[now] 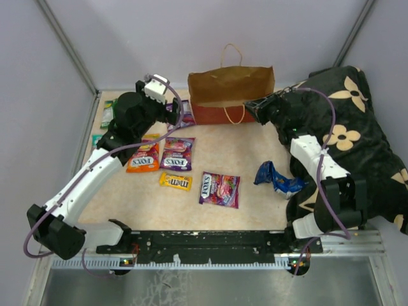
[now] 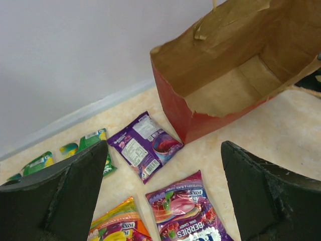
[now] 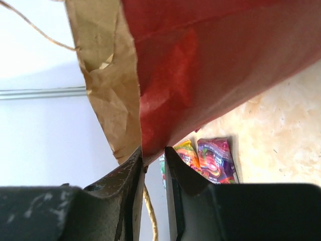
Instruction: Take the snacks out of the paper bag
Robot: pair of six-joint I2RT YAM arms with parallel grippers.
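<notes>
Finds the paper bag [image 1: 231, 89] at the far middle of the tabletop [image 1: 242, 153]: brown kraft inside, red outside, rim torn, string handles looped, no packet visible within. Judges it light, floppy and easily ripped; best taken by a side wall near the rim. Records right pincer [image 3: 153, 155] nipped narrowly on its side edge, left pincer [image 2: 164, 148] spread wide, holding nothing. Notes snacks [image 1: 220, 189] lying out before it.

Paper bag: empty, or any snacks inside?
Looks empty. Left wrist view looks into the paper bag: bare brown floor, no packets. Near corner behind its red wall is hidden.
</notes>
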